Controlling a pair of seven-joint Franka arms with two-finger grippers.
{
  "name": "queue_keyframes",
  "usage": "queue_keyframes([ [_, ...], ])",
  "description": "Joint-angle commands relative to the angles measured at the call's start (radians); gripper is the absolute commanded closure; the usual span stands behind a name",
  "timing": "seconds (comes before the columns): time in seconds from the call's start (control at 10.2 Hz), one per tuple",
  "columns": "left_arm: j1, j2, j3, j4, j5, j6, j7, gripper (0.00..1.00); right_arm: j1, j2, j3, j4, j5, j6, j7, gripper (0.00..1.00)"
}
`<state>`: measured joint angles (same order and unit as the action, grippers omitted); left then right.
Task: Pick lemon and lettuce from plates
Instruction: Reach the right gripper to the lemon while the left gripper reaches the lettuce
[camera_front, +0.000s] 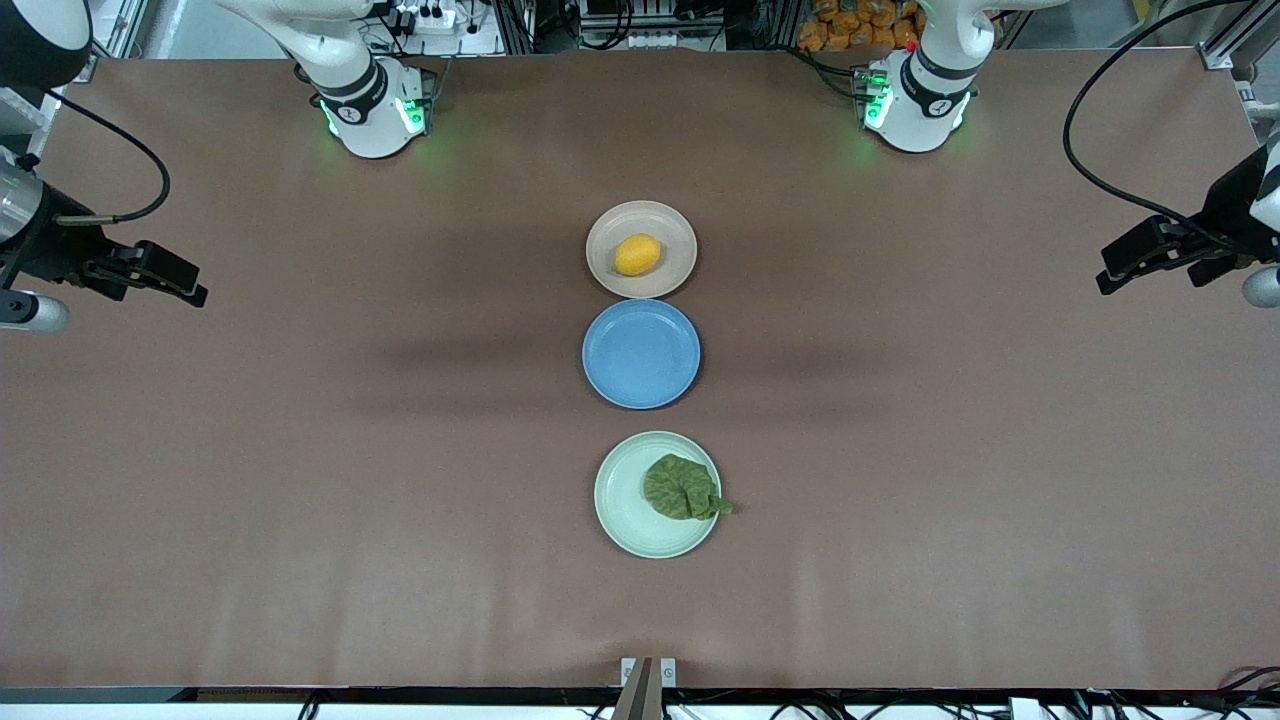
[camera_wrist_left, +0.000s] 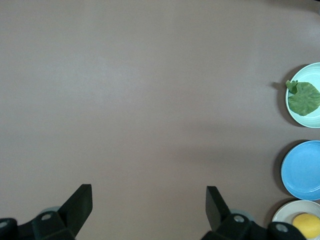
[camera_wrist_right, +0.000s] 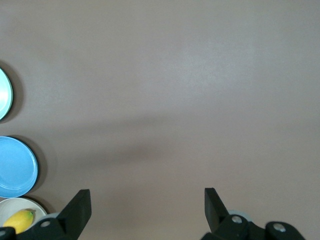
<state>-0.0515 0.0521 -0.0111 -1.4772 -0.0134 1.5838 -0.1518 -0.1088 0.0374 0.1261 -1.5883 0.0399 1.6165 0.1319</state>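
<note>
The lemon (camera_front: 637, 254) lies on the beige-pink plate (camera_front: 610, 235), the plate farthest from the front camera. The lettuce (camera_front: 682, 487) lies on the pale mint green plate (camera_front: 625, 510), the nearest one, with its stem tip over the rim. My left gripper (camera_front: 1125, 268) is open and empty, up over the left arm's end of the table. My right gripper (camera_front: 180, 282) is open and empty, up over the right arm's end. The left wrist view shows the lettuce (camera_wrist_left: 303, 97) and lemon (camera_wrist_left: 306, 225); the right wrist view shows the lemon (camera_wrist_right: 19, 220).
A blue plate (camera_front: 641, 352) sits empty between the two task plates, all three in a row down the table's middle. It also shows in the left wrist view (camera_wrist_left: 302, 170) and the right wrist view (camera_wrist_right: 15, 166). Bare brown tabletop lies under both grippers.
</note>
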Motion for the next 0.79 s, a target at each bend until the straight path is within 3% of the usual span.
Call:
queue_keyframes([
  [0.0,0.002,0.003,-0.003,0.015,0.024,-0.002,0.024,0.00,-0.005,-0.004,0.003,0.010,0.011,-0.003,-0.009,0.00],
  [0.2,-0.005,0.021,-0.016,0.015,0.014,0.001,0.024,0.00,-0.005,-0.004,0.003,0.008,0.012,-0.003,-0.009,0.00],
  [0.49,-0.005,0.138,-0.177,0.012,0.018,0.157,0.021,0.00,0.056,-0.007,0.007,-0.007,0.015,-0.023,0.009,0.00],
  [0.69,-0.020,0.242,-0.228,0.021,0.021,0.276,0.026,0.00,0.148,0.015,0.012,-0.025,0.031,-0.020,0.053,0.00],
])
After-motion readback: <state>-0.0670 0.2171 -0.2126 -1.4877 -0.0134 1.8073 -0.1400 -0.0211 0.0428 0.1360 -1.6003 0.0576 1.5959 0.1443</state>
